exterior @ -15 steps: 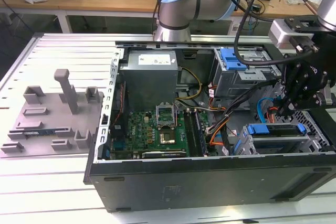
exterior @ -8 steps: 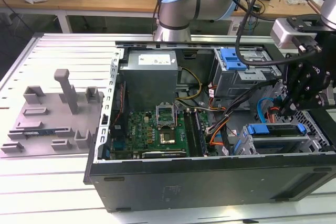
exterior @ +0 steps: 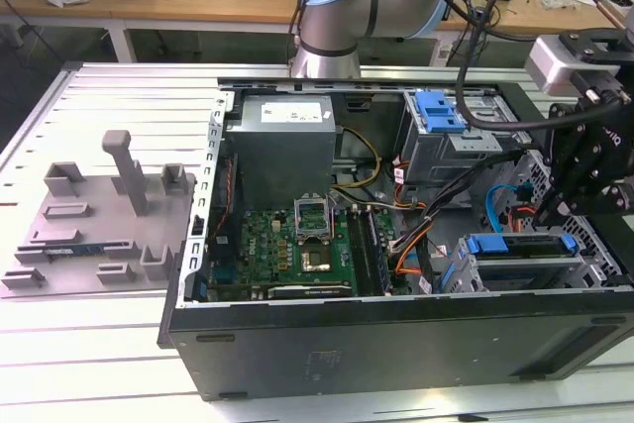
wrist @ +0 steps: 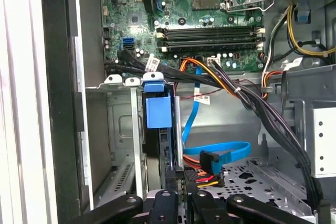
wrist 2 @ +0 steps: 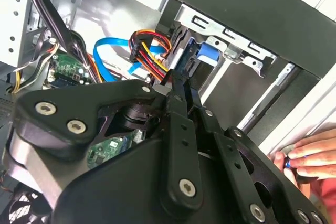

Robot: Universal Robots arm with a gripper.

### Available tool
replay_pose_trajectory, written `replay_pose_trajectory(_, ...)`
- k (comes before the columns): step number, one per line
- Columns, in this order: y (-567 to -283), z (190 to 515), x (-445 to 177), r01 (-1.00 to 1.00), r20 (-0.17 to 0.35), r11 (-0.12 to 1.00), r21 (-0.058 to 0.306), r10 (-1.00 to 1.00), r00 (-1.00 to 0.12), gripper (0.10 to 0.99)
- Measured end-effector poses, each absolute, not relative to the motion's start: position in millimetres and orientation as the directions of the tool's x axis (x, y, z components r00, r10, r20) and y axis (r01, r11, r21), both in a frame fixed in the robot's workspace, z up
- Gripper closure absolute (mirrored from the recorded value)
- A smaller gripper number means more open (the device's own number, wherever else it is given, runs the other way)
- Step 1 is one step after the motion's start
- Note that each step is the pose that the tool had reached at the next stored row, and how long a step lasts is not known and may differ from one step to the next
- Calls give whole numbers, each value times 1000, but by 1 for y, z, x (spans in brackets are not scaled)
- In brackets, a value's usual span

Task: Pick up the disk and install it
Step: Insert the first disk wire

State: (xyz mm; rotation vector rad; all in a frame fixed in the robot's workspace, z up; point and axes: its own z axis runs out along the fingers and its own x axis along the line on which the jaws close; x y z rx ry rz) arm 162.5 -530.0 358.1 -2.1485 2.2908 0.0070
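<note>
We are seeing the disk (exterior: 520, 244) sitting in the drive bay at the near right corner of the open computer case (exterior: 396, 339), with its blue frame on top. The gripper (exterior: 548, 213) is hanging near it. In the first wrist view its fingers (wrist: 175, 179) are standing closed together, not gripping the disk. The case is lying on the desk (exterior: 99, 344).

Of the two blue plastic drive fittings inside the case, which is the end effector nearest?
The blue carrier frame of the disk, low at the exterior view's right, beside the end effector. The blue latch sits farther off atop the grey cage.
</note>
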Motion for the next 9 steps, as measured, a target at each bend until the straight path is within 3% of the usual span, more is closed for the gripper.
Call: replay_pose_trajectory(9,-530,358,165,-998,3,64,11,-998,-64,922)
